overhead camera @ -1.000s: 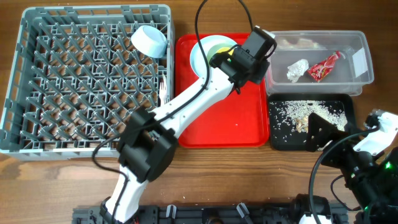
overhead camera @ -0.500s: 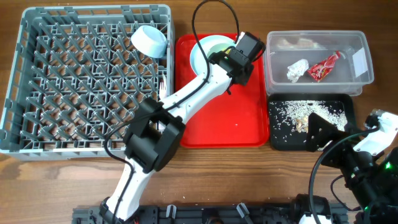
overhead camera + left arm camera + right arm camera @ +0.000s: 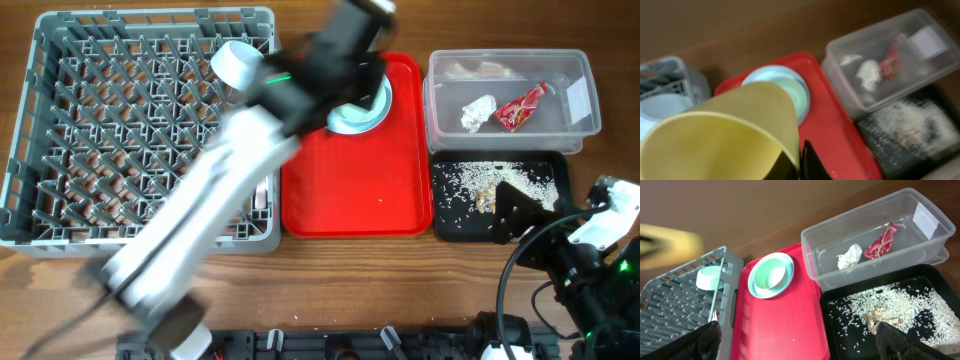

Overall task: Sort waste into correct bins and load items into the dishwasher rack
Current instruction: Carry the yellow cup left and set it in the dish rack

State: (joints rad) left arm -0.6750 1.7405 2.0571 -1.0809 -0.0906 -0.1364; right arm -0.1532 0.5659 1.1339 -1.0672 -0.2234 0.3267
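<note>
My left pincer [image 3: 797,164] is clenched on the wall of the yellow cup [image 3: 725,130], held above the surface, so the cup is not yet racked. Just beyond the pincer, the pale green bowl [image 3: 792,95] sits in the light blue plate [image 3: 760,74] on the red tray [image 3: 835,135]; I judge both are left to load. Off to its left, the small light blue bowl [image 3: 662,107] is already in the dishwasher rack [image 3: 670,75]. Farther ahead on its right, the napkin [image 3: 867,72] and wrapper [image 3: 890,62] lie in the clear tub [image 3: 840,85] and the rice crumbs [image 3: 910,120] in the black tray [image 3: 875,145], so the waste looks sorted. I can make out cutlery at the right edge of the rack. My right pincer [image 3: 797,335] hangs released.
</note>
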